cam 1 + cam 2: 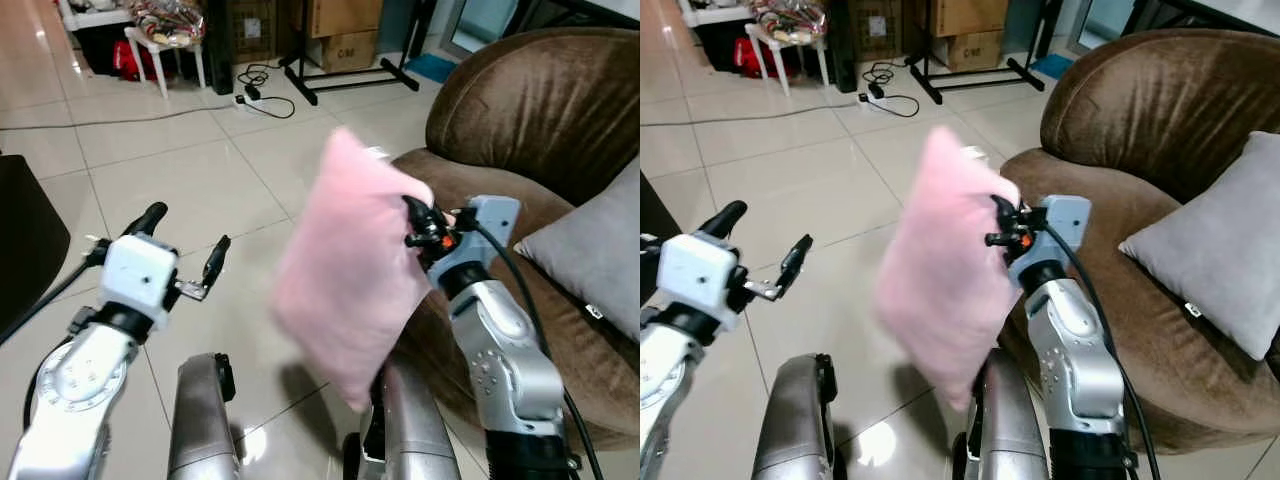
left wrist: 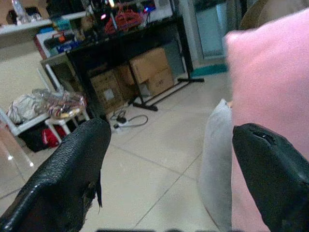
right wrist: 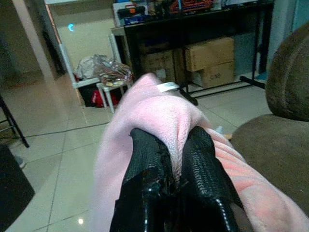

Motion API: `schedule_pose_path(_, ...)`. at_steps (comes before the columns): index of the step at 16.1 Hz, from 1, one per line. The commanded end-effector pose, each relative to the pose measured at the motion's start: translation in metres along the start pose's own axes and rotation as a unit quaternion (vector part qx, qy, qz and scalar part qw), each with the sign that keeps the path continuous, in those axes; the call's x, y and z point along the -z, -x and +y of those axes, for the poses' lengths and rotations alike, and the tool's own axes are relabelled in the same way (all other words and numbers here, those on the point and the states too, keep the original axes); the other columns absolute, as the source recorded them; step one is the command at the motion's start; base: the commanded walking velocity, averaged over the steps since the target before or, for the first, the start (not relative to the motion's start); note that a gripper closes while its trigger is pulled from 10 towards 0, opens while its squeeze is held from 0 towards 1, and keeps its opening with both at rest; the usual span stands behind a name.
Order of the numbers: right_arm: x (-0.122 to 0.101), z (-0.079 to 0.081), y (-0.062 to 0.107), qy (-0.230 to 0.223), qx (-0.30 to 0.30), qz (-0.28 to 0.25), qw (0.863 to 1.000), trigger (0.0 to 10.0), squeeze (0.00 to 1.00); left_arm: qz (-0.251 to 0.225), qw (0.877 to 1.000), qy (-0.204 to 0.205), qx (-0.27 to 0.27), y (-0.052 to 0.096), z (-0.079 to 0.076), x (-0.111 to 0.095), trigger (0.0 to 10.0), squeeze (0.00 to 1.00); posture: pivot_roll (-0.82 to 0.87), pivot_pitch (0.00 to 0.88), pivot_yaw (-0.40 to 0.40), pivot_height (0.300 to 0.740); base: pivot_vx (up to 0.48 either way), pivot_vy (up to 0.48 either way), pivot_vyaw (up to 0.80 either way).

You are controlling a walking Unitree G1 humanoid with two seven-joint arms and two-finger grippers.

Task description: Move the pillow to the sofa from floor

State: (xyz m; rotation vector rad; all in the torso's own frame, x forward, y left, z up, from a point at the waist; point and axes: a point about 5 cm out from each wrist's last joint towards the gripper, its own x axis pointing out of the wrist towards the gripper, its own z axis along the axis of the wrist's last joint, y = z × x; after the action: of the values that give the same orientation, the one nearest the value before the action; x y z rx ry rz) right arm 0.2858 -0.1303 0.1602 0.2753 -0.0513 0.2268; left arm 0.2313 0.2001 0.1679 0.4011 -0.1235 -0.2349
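Right wrist view shows the right tool [image 3: 176,166] pinching the pink pillow [image 1: 350,290] aloft, left tool [image 1: 185,245] spread; next, I judge, swing it over the brown sofa [image 1: 540,110] seat and release.

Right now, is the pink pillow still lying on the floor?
No. The pink pillow hangs in the air beside the brown sofa, a fold of it pinched between the right gripper's black fingers.

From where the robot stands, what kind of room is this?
Probably a lived-in living room: a brown sofa with a grey cushion, a glossy tiled floor, and cardboard boxes under a black table. The right gripper holds a pink pillow.
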Motion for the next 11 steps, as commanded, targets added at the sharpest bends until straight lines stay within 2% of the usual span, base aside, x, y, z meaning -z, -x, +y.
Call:
schedule_pose_path(1, -0.017, -0.003, 0.002, 0.008, 0.030, -0.027, 0.999, 10.0, 0.00, 0.013, 1.000, -0.005, -0.012, -0.005, -0.006, 0.000, 10.0, 0.84, 0.05, 0.000, -0.076, 0.527, 0.000, 0.000, 0.00)
schedule_pose_path(3, -0.027, -0.006, -0.001, 0.001, 0.057, -0.038, 0.998, 10.0, 0.00, 0.019, 0.999, -0.001, -0.033, -0.009, -0.008, 0.003, 10.0, 0.84, 0.05, 0.000, -0.074, 0.547, 0.000, 0.000, 0.00)
schedule_pose_path(6, -0.037, -0.007, -0.005, 0.002, 0.066, -0.047, 0.997, 10.0, 0.00, 0.018, 0.999, 0.000, -0.037, -0.011, -0.009, 0.004, 10.0, 0.83, 0.05, 0.000, -0.075, 0.567, 0.000, 0.000, 0.00)
schedule_pose_path(8, -0.050, -0.006, -0.009, 0.003, 0.071, -0.062, 0.996, 10.0, 0.00, 0.027, 0.999, -0.001, -0.042, -0.010, -0.009, 0.010, 10.0, 0.84, 0.05, 0.000, -0.075, 0.597, 0.000, 0.000, 0.00)
schedule_pose_path(11, -0.051, -0.009, -0.012, 0.007, 0.081, -0.053, 0.995, 10.0, 0.00, 0.042, 0.998, -0.010, -0.046, -0.010, -0.008, 0.016, 10.0, 0.84, 0.05, 0.000, -0.074, 0.622, 0.000, 0.000, 0.00)
